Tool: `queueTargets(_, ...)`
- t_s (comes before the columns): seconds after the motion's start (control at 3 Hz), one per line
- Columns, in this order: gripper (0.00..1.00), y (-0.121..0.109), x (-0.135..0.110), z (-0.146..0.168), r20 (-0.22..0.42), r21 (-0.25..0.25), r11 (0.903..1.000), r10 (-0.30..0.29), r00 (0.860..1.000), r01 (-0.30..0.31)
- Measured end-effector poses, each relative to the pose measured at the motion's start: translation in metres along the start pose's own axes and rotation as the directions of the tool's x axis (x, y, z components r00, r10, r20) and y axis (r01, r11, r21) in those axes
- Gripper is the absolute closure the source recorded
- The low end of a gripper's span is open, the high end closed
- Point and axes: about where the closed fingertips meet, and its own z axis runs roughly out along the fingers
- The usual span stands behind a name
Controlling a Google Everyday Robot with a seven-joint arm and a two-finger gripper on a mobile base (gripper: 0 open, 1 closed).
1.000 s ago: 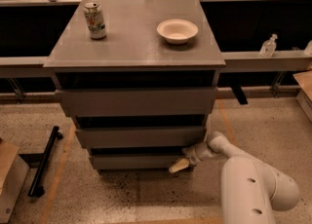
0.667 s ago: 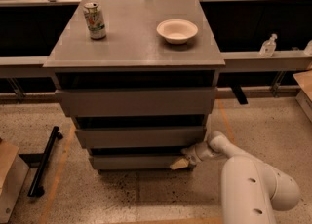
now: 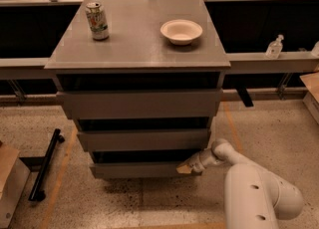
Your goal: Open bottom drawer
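Note:
The grey cabinet has three flat handleless drawer fronts. The bottom drawer is the lowest and narrowest front, just above the floor. A dark gap shows above its top edge. My gripper is at the right end of the bottom drawer's front, touching its upper right corner. The white arm reaches in from the lower right.
A green can and a white bowl stand on the cabinet top. A black bar lies on the floor at left, with a cardboard box at the far left. A clear bottle sits on the right ledge.
The gripper has barely moved at the bottom drawer's right end. The drawer front has come out further.

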Motion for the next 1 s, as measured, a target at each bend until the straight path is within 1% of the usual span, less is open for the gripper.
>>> queueTargets(0.33,0.85,0.003,0.001,0.002,0.038,-0.006,1.0000,-0.006,0.999,0.006)
queueTargets(0.67,0.54,0.011,-0.021,-0.018,0.098,0.025,0.9977,-0.065,0.993,0.063)
queueTargets(1.0,0.31,0.017,-0.036,-0.034,0.122,0.051,0.9939,-0.103,0.987,0.097)
